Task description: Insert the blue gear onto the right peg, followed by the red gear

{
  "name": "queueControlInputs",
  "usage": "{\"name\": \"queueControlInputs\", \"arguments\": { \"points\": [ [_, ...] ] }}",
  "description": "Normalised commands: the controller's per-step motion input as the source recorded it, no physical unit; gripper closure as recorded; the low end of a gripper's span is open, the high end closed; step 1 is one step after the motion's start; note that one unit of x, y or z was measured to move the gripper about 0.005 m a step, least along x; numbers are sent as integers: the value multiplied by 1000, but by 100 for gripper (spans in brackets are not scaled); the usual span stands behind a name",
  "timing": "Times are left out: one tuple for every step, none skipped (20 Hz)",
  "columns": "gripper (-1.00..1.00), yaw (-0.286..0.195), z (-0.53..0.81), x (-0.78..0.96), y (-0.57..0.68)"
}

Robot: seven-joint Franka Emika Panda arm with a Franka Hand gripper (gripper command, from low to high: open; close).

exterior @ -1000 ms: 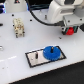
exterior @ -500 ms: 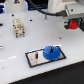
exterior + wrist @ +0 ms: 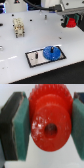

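The blue gear (image 3: pixel 51 53) lies flat on the right part of the pale plate (image 3: pixel 33 58) with the dark rim, near the front of the white table. The right peg is through its hub; the left peg (image 3: pixel 37 55) stands bare. My gripper (image 3: pixel 71 23) hangs high at the exterior view's right, above and behind the plate, shut on the red gear (image 3: pixel 71 22). In the wrist view the red gear (image 3: pixel 50 120) fills the middle, clamped between the two teal finger pads (image 3: pixel 23 126).
A small beige and white block assembly (image 3: pixel 18 27) stands at the back left of the table. A dark small item (image 3: pixel 46 17) sits further back. The table's front edge runs along the bottom of the exterior view.
My gripper with the red gear has moved up and toward the exterior view's left, from near the table at the far right. The blue gear and plate have not moved.
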Motion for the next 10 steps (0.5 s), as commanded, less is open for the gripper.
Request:
{"name": "queueControlInputs", "arguments": {
  "points": [
    [100, 0, 420, 640, -367],
    [100, 0, 398, 632, -347],
    [100, 0, 382, 661, -348],
    [100, 0, 382, 667, -336],
    [100, 0, 321, 714, -325],
    [100, 0, 269, 709, -328],
    [100, 0, 253, 724, -332],
    [100, 0, 275, 727, -316],
    [100, 0, 246, 737, -305],
    [100, 0, 205, 763, -273]
  ]
}}
